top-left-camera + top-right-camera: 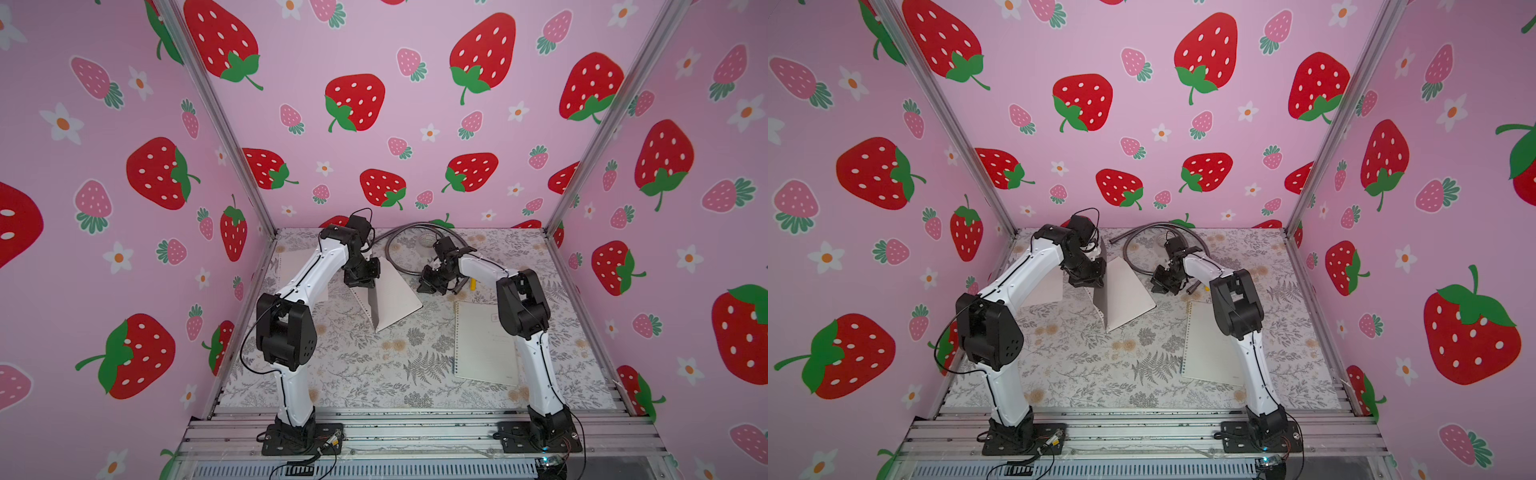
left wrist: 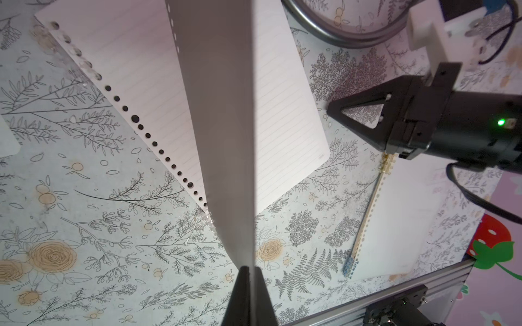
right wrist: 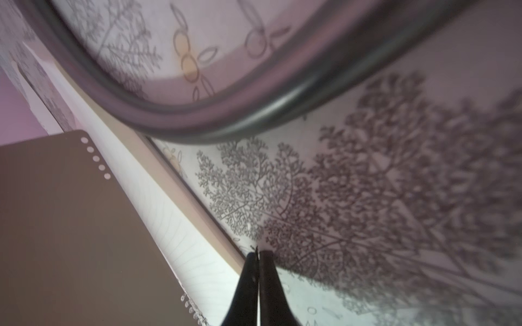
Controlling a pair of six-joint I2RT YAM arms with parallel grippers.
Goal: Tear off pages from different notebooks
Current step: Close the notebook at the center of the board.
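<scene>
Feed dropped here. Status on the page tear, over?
Left claw shut on lifted sheet. Right claw shut beside open notebook edge. Grey hose loops close behind.

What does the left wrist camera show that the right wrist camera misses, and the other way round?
Only the left wrist view: the left pincer shut on the lifted sheet, seen edge-on, and the second notebook lying flat nearby. Only the right wrist view: a close look at the open notebook's cream side edge, with the shut tips of the right pincer beside it. Both: the right pincer, the lifted sheet's punched holes, the lined page under it and the grey hose.
</scene>
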